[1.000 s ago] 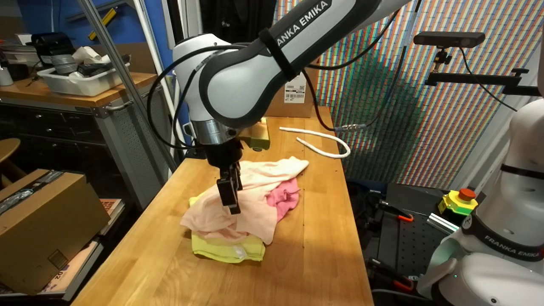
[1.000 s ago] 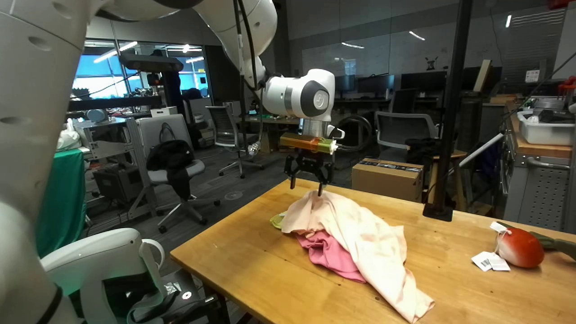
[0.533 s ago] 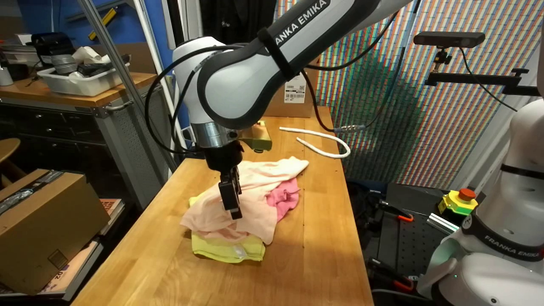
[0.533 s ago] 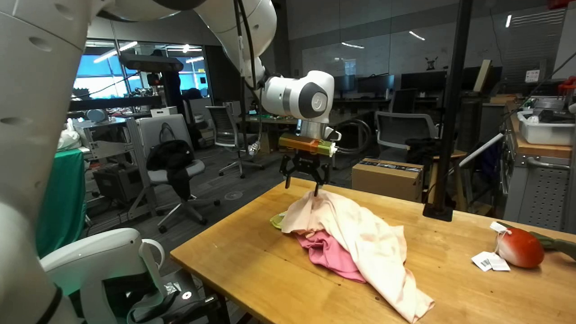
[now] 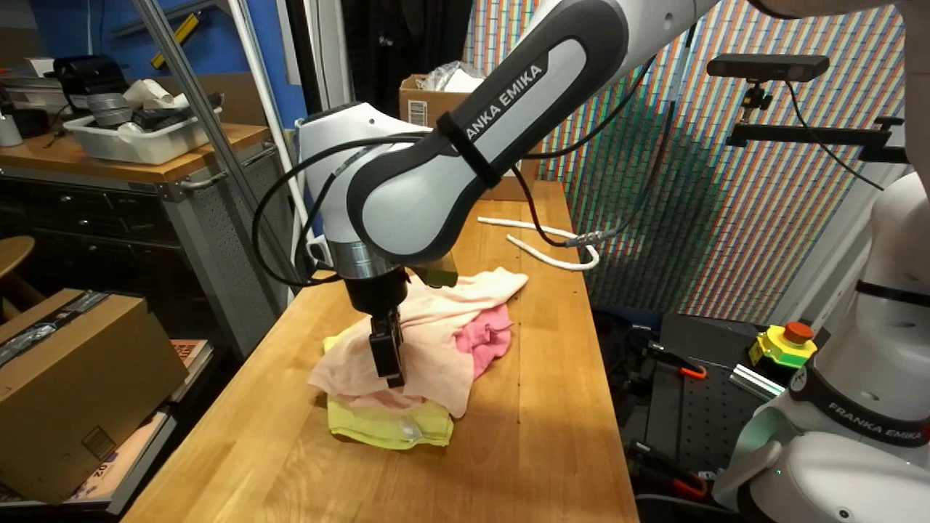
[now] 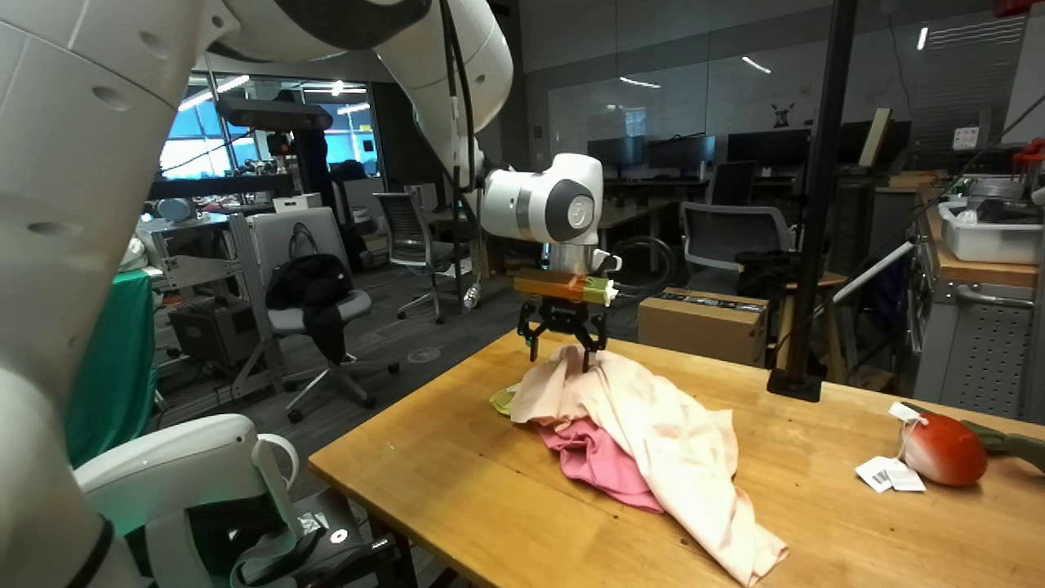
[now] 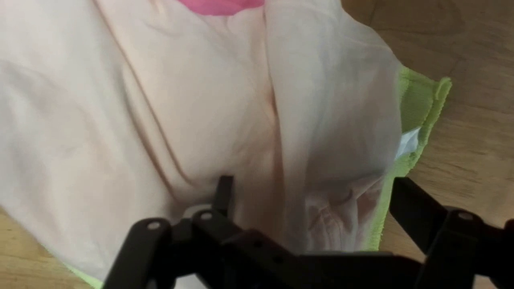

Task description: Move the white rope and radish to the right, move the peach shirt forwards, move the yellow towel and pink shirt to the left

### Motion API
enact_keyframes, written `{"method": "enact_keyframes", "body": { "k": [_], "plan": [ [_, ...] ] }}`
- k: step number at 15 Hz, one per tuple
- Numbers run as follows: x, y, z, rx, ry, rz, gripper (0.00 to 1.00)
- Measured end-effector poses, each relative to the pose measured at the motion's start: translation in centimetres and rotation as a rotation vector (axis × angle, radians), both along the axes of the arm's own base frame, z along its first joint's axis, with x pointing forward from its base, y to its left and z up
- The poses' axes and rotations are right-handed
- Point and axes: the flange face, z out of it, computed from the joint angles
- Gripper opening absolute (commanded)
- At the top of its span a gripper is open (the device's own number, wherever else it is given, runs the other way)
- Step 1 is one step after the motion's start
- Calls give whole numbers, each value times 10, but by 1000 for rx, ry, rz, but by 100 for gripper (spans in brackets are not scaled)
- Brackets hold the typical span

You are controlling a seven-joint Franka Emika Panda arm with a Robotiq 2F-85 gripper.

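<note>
Gripper (image 6: 560,363) hangs spread over the peach shirt (image 6: 673,433), yellow towel (image 5: 378,425) showing beneath.

In an exterior view I'm watching a white arm (image 5: 405,211) edged in black; white lettering (image 5: 505,103), "ANKA EMIKA", is running along it beside a black strap (image 5: 468,150). Black cables (image 5: 255,229) are looping at the left, and a silver collar (image 5: 360,260) and an amber-and-green box (image 6: 563,287) are sitting above the black gripper (image 6: 559,360), whose linkages (image 7: 257,243) are showing round screw heads (image 7: 153,225). At the right, the white base (image 5: 821,465) is wearing a dark band (image 5: 868,421) marked "FRANKA EMIKA".
</note>
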Motion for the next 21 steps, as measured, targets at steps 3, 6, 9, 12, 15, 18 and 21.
{"method": "enact_keyframes", "body": {
  "k": [3,6,9,12,15,18,21],
  "plan": [
    [0,3,-15,-23,-17,12,100],
    [-2,8,-24,-45,-28,21,100],
    [-5,10,-30,-71,-34,27,74],
    [-5,13,-31,-90,-48,31,50],
    [-4,13,-31,-101,-68,31,29],
    [-3,14,-30,-102,-86,26,8],
    [-1,14,-28,-103,-102,18,2]
  ]
}}
